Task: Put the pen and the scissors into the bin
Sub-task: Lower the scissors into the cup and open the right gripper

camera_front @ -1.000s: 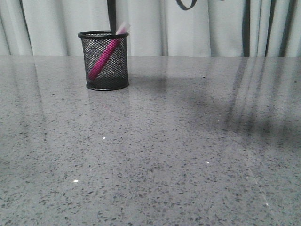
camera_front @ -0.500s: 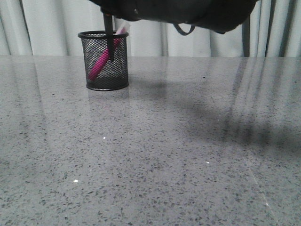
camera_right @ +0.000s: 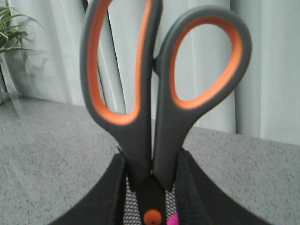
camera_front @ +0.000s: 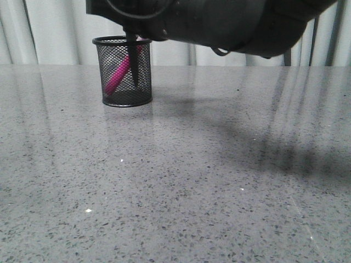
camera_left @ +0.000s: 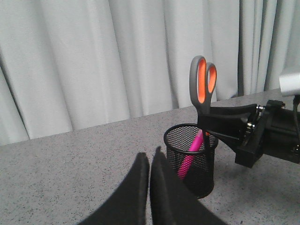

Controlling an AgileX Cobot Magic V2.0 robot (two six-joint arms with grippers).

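Orange scissors [camera_left: 203, 84] loops hidden from front.

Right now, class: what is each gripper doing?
Left gripper: closed, holding nothing.
Right gripper: closed on the scissors, blades down in the bin.

Scissors [camera_front: 132, 66] upright, blades down in bin [camera_front: 124, 71], beside pen [camera_front: 117, 75] leaning inside.

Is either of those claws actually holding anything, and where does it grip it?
The right gripper holds the scissors just below the finger loops, near the pivot. The left gripper is closed on nothing.
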